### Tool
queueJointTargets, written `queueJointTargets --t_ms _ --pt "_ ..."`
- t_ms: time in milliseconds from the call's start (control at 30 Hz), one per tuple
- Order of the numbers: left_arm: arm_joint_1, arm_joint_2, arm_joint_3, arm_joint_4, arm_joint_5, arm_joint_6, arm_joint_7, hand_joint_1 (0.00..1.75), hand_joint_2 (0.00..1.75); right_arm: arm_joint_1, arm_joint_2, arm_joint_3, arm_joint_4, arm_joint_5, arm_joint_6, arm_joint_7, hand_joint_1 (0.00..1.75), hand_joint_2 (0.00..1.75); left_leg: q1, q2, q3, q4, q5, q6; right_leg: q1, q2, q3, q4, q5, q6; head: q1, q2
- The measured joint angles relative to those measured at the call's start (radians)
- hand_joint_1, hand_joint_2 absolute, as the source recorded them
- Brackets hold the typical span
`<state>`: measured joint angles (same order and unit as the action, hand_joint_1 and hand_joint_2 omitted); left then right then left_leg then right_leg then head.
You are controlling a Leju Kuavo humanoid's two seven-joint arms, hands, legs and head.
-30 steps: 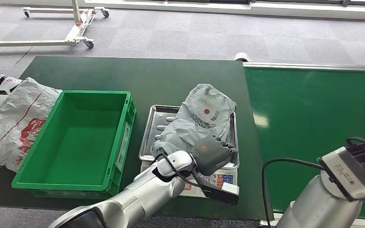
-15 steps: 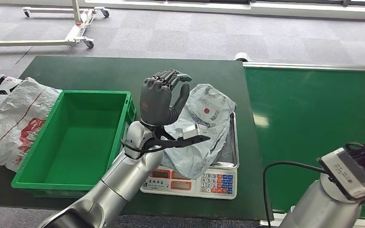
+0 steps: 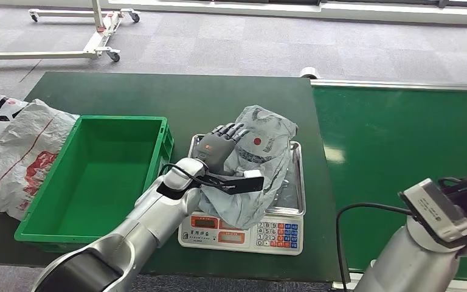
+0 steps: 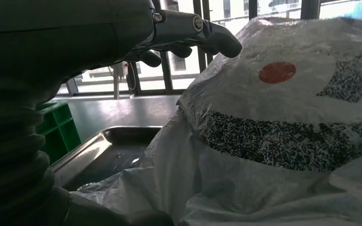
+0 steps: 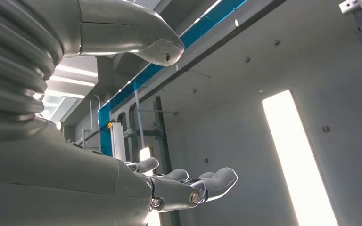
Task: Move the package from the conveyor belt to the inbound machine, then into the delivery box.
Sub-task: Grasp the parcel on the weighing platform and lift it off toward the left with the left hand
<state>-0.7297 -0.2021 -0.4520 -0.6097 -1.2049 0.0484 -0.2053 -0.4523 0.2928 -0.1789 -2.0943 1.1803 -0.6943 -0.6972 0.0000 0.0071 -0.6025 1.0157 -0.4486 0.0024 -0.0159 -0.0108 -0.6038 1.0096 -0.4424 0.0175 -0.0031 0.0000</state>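
The grey plastic package (image 3: 267,146) with a red dot lies on the steel tray (image 3: 296,194) of the weighing scale (image 3: 243,234), its near end drooping over the tray's front. My left hand (image 3: 219,145) lies against the package's left side, fingers spread over its top. In the left wrist view the fingers (image 4: 193,30) stretch just above the package (image 4: 283,117) without closing on it. My right hand (image 5: 179,186) is open, fingers apart, pointing up at the ceiling; its forearm (image 3: 438,213) is at the lower right over the green conveyor belt (image 3: 401,152).
An empty green delivery box (image 3: 121,120) stands left of the scale on the dark green table. A white printed sack (image 3: 12,152) lies at the far left. A white wheeled frame (image 3: 91,36) stands on the carpet beyond the table.
My left hand rose from the scale's front edge, swung up open above the tray, and has now come down onto the package's left side. The package's near end slid forward over the tray front.
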Motion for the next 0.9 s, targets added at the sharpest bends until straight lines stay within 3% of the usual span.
queueJointTargets --t_ms 100,133,233,267,767,900 --pt "-0.032 -0.002 0.000 0.072 0.005 -0.024 -0.003 0.00 1.75 -0.007 0.004 0.000 0.012 0.004 0.000 0.000 0.00 1.75 0.000 0.000 0.000 0.000 0.000 0.000 0.000 0.000 0.000 0.000 0.000 0.000 0.000 0.000" --pt "-0.042 -0.004 0.000 0.091 0.006 -0.032 -0.006 0.08 1.75 -0.007 0.004 0.000 0.015 0.004 0.000 0.000 0.00 1.75 0.000 0.000 0.000 0.000 0.000 0.000 0.000 0.000 0.000 0.000 0.000 0.000 0.000 0.000" --pt "-0.066 -0.008 -0.001 0.133 0.010 -0.060 -0.027 1.39 1.75 -0.007 0.004 0.000 0.021 0.002 0.000 0.000 0.00 1.75 0.000 0.000 0.001 0.000 0.000 0.000 0.000 0.000 0.001 0.000 0.000 0.000 0.000 0.000" --pt "-0.071 -0.008 -0.002 0.143 0.012 -0.068 -0.036 1.75 1.75 -0.007 0.004 0.000 0.023 0.001 0.000 0.000 0.00 1.75 0.000 0.000 0.001 0.000 0.000 0.000 0.000 0.000 0.001 0.000 0.000 0.000 0.000 0.000" --pt "-0.077 -0.011 -0.002 0.181 0.036 -0.036 -0.068 1.75 1.75 -0.002 0.004 0.000 0.034 -0.010 0.000 0.001 0.00 1.75 0.000 0.000 0.001 0.000 0.001 -0.001 0.000 -0.001 0.001 0.000 0.000 -0.001 0.000 0.000" --pt "-0.068 -0.011 -0.002 0.179 0.033 0.060 -0.047 1.75 1.75 0.000 0.004 0.000 0.036 -0.010 0.000 0.001 0.00 1.75 0.000 0.000 0.001 0.000 0.001 -0.001 0.000 -0.001 0.001 0.000 0.000 -0.001 0.000 0.000"
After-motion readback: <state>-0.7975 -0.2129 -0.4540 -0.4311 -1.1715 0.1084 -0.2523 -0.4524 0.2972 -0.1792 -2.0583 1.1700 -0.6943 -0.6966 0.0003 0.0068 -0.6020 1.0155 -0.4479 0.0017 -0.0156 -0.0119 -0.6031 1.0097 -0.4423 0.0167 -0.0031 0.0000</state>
